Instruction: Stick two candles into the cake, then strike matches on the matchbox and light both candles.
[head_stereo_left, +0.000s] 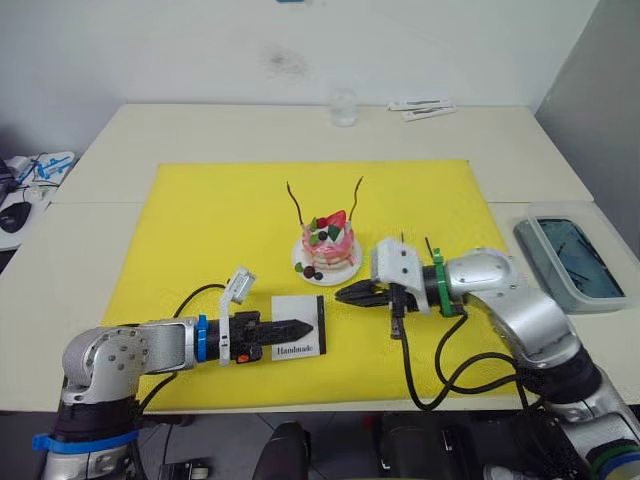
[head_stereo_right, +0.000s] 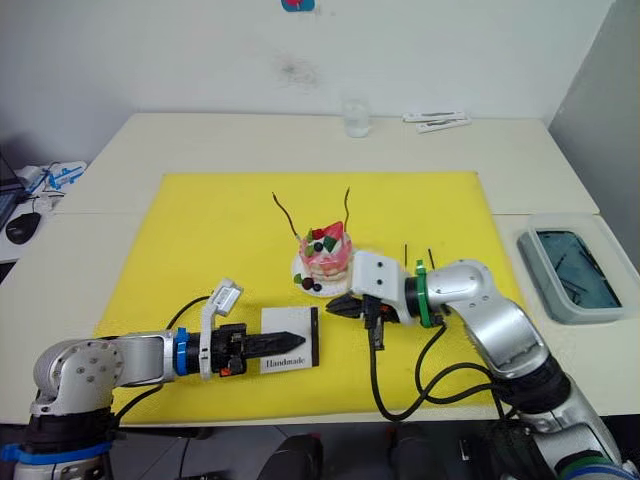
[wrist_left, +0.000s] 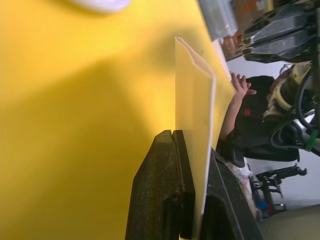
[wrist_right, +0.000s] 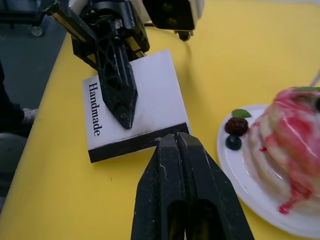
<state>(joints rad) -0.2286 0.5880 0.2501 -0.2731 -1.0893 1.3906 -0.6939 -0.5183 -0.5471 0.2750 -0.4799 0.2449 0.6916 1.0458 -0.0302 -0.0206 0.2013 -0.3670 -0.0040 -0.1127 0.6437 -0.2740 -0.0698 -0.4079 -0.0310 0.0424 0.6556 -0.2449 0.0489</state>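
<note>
At lower centre we saw the left gripper (head_stereo_left: 300, 327) clamped on the matchbox (head_stereo_left: 298, 325), on the yellow mat (head_stereo_left: 200, 230). The right gripper (head_stereo_left: 345, 294) was closed, empty, beside the cake (head_stereo_left: 326, 247) holding both candles (head_stereo_left: 294, 202).

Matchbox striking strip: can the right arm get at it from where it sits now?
Probably yes. The right gripper, fingers shut, sits just off the black striking strip, nothing between them, and the left gripper clamps the matchbox.
</note>
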